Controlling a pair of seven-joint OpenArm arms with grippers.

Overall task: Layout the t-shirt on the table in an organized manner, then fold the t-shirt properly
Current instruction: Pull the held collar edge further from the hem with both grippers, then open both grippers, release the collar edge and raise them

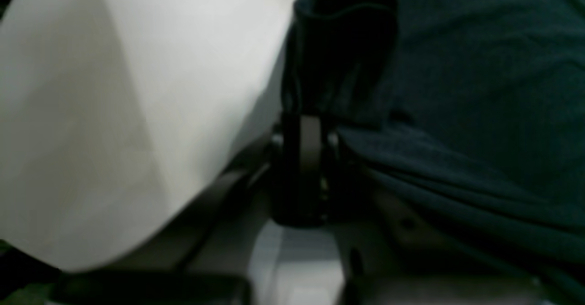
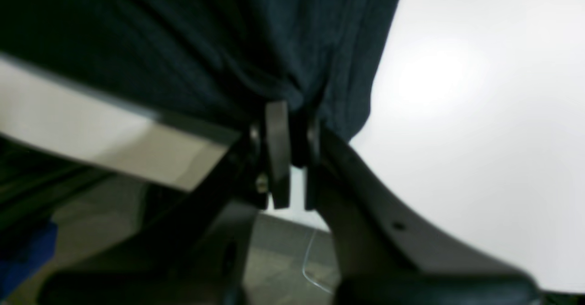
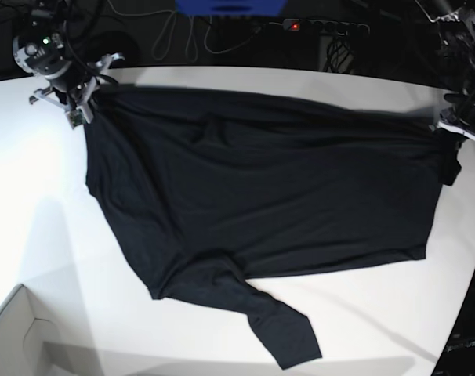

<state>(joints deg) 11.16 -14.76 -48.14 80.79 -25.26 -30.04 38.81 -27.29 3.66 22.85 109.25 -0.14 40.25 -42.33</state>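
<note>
We had the t-shirt (image 3: 261,188) stretched over the table (image 3: 57,235), both fingers clamped on it (sleeve crooked); folding remained.

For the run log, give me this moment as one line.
stage: spreading | shirt: stretched across table, one sleeve loose at front | left gripper: shut on shirt | right gripper: shut on shirt

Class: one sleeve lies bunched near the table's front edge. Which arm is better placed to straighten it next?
Probably neither clearly: left gripper and right gripper both pinch far corners of the t-shirt; the sleeve lies between them.
</note>
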